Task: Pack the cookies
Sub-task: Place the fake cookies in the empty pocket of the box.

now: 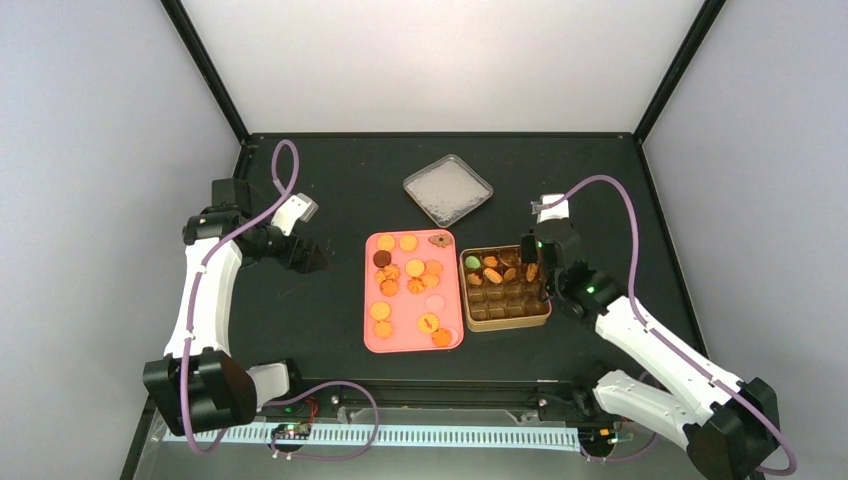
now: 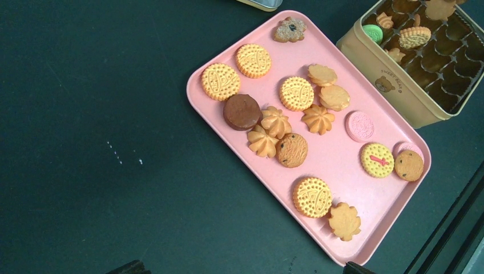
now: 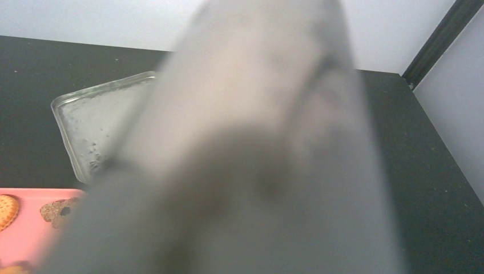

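Observation:
Several cookies (image 1: 410, 280), mostly orange-golden, lie on a pink tray (image 1: 371, 342) at mid-table; they also show in the left wrist view (image 2: 297, 93) with one dark brown (image 2: 241, 111) and two pale pink (image 2: 359, 126). A gold tin (image 1: 508, 318) with compartments stands right of the tray and holds a green cookie (image 1: 472, 262) and a few orange ones in its far rows. My left gripper (image 1: 303, 256) is open and empty over bare table left of the tray, only its fingertips (image 2: 130, 267) showing. My right gripper (image 1: 534, 262) hovers over the tin's far right side. A blurred grey shape (image 3: 245, 160) fills the right wrist view and hides the jaws.
A clear square lid (image 1: 448, 188) lies behind the tray, and it also shows in the right wrist view (image 3: 91, 120). The table top (image 1: 300, 310) is black, with black frame posts at the back corners. The tin (image 2: 399, 94) stands close against the tray's right side.

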Robot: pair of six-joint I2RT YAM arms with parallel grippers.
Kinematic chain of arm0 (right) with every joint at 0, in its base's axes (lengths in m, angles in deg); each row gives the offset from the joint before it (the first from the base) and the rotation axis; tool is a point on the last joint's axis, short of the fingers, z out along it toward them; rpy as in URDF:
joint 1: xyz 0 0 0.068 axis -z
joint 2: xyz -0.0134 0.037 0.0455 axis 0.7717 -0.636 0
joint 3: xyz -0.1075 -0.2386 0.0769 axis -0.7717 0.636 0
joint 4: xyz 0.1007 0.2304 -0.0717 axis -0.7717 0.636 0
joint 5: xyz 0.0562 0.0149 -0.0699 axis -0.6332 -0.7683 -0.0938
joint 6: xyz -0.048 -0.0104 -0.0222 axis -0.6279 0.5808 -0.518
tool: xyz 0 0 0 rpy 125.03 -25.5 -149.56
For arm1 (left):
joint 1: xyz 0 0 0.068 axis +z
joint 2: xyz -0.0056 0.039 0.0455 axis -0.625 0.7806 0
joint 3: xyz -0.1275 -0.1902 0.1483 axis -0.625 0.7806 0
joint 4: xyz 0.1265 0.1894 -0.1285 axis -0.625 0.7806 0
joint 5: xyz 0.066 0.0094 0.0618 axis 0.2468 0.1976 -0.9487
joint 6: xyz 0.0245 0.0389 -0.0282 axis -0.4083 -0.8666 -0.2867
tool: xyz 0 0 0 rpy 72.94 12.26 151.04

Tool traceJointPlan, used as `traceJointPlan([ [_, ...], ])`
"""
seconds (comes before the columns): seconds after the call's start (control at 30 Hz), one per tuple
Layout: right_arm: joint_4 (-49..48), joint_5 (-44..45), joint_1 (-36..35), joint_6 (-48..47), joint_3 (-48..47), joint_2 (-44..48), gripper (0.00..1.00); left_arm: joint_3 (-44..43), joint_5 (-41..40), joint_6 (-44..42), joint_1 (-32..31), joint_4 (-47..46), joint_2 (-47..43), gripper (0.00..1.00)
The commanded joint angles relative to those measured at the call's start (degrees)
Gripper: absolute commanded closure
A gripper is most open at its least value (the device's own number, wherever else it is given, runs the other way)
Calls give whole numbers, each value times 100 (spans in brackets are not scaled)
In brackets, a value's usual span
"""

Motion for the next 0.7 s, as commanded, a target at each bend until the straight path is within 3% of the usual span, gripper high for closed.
traceJointPlan([
  [0.0, 264, 267, 25, 100, -265, 82, 83, -8, -37, -106, 56, -39, -68, 9],
  [0.27, 600, 436, 24, 170, -327, -65, 86, -19, -15, -89, 63, -26, -60, 9],
  [0.67, 314, -87, 25, 488, -145, -434, 86, -49, -4, -88, 58, -10, -65, 9],
])
